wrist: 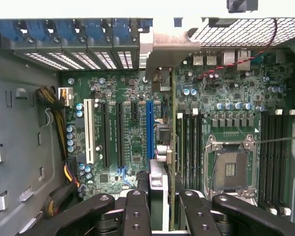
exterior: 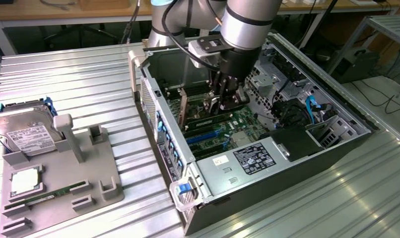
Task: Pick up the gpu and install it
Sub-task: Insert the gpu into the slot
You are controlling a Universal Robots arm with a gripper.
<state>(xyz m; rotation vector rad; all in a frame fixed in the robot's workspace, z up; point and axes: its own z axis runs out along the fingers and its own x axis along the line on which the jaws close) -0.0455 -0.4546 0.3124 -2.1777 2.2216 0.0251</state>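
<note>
The gpu (wrist: pixel 171 147) shows edge-on in the wrist view as a thin card standing on edge over the green motherboard (wrist: pixel 113 93). Its silver bracket (wrist: pixel 169 46) reaches the case's rear wall by the blue slot latches (wrist: pixel 73 29). My gripper (wrist: pixel 162 209) is shut on the card's near end, one black finger on each side. The card runs just beside the long blue slot (wrist: pixel 149 128); I cannot tell whether it is seated. In the exterior view my gripper (exterior: pixel 223 103) is deep inside the open computer case (exterior: pixel 207 191).
The CPU socket (wrist: pixel 231 167) and RAM slots (wrist: pixel 191 142) lie close beside the card. Yellow and black power cables (wrist: pixel 54 98) hang at the case side. On the exterior view's left, a grey fixture (exterior: pixel 94 168) holds a hard drive (exterior: pixel 28 134), a CPU (exterior: pixel 27 179) and a RAM stick (exterior: pixel 47 196).
</note>
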